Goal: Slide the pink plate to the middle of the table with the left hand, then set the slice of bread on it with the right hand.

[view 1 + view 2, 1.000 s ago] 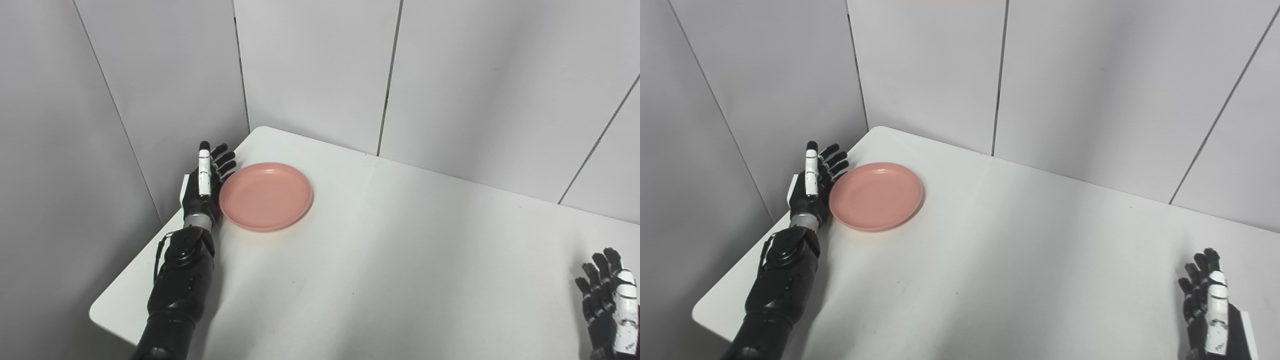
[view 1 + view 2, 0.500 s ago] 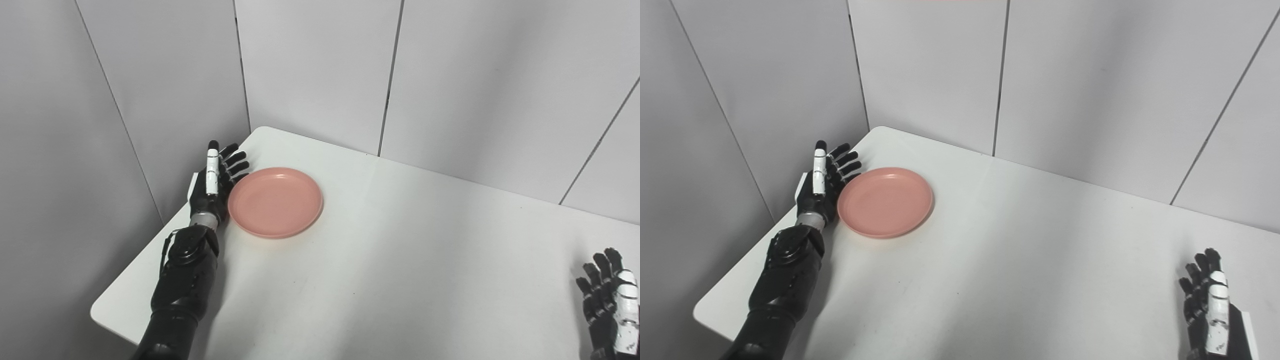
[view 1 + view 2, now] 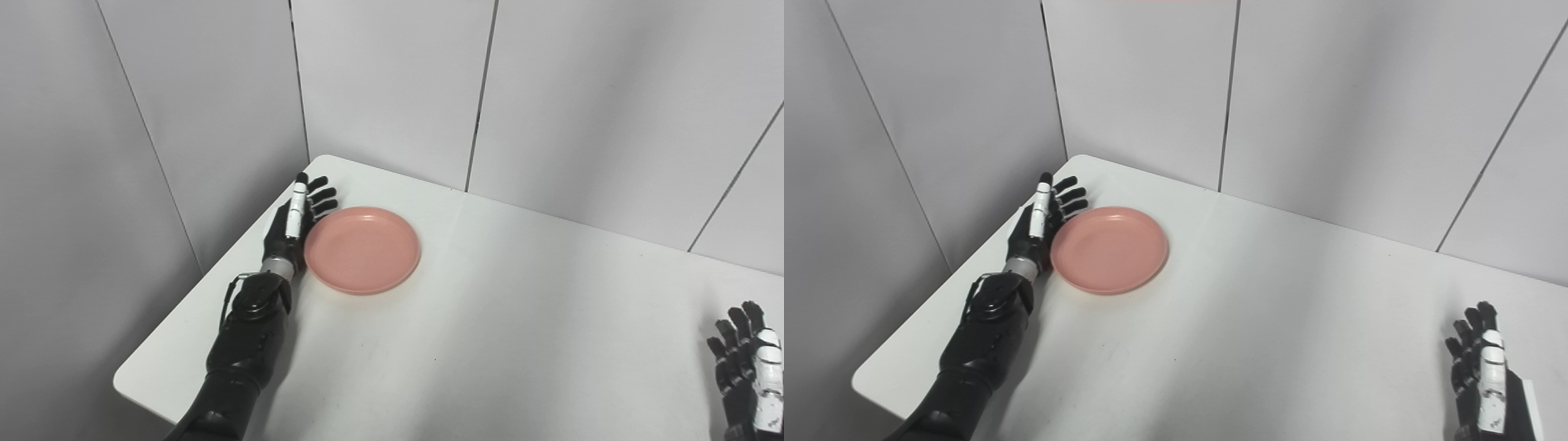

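Since a second ago my left hand (image 3: 293, 228) has pushed the round, shallow pink plastic plate (image 3: 362, 249) rightward across the white rectangular table (image 3: 502, 318), away from the left edge and towards the centre; my palm stands on edge against the plate's left rim, fingers (image 3: 320, 197) straight, held side by side and slightly fanned at the tips, gripping nothing; the plate lies flat and empty in the far-left part of the table, not yet at the middle; my right hand (image 3: 1482, 383) waits at the near right corner, fingers extended and a little apart, holding nothing; no slice of bread shows in either view; grey panelled walls (image 3: 392, 86) close in the table behind and to the left.
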### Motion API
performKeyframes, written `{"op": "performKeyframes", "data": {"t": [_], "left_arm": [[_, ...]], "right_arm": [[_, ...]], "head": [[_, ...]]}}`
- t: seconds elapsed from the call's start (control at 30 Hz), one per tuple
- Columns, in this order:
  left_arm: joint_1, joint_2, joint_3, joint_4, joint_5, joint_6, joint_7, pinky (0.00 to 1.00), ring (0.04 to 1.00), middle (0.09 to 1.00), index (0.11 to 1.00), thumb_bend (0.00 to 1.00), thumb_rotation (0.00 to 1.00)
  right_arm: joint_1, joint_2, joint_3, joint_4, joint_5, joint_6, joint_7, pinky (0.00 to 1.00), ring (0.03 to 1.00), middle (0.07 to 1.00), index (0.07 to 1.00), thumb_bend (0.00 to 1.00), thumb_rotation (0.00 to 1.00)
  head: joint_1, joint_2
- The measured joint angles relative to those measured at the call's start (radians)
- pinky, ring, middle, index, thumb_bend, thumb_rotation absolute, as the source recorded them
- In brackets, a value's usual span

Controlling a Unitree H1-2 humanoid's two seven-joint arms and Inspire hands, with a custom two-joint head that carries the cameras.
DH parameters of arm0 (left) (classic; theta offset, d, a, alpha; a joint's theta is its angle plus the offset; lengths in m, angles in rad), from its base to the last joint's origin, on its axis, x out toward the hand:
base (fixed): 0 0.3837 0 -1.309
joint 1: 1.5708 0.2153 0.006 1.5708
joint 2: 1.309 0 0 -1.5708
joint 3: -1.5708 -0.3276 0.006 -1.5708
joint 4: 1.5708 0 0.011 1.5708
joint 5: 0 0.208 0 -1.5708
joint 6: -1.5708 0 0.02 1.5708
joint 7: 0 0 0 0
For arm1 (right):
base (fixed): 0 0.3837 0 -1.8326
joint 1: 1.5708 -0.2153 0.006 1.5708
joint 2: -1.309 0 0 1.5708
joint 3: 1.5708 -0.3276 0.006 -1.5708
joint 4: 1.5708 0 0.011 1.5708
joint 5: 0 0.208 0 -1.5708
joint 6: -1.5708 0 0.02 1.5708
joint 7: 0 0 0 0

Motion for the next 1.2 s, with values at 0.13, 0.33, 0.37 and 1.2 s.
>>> {"op": "performKeyframes", "data": {"t": [0.13, 0.33, 0.37, 1.2], "left_arm": [[-0.010, -0.019, -0.022, 0.003, 0.011, -0.003, -0.019, 0.71, 0.784, 0.796, 0.781, 0.74, 1.00], [-0.017, -0.041, -0.055, 0.002, 0.034, -0.009, -0.028, 0.73, 0.782, 0.798, 0.792, 0.75, 0.99], [-0.019, -0.047, -0.057, 0.001, 0.036, -0.009, -0.025, 0.73, 0.783, 0.800, 0.792, 0.75, 0.99], [-0.038, -0.165, -0.119, -0.001, 0.076, -0.035, -0.040, 0.78, 0.822, 0.837, 0.815, 0.77, 0.98]], "right_arm": [[0.000, 0.000, 0.000, 0.000, 0.000, 0.000, 0.000, 1.00, 1.000, 1.000, 1.000, 0.58, 0.98], [0.000, -0.001, 0.000, -0.003, 0.000, 0.000, 0.000, 1.00, 1.000, 1.000, 1.000, 0.59, 0.97], [0.000, 0.000, 0.001, -0.004, -0.002, 0.000, 0.000, 1.00, 1.000, 1.000, 1.000, 0.59, 0.98], [0.000, 0.006, 0.001, -0.029, -0.003, 0.001, -0.012, 1.00, 1.000, 1.000, 1.000, 0.59, 0.96]], "head": [[-0.002, 0.000], [-0.006, 0.003], [-0.008, 0.005], [-0.089, 0.040]]}}
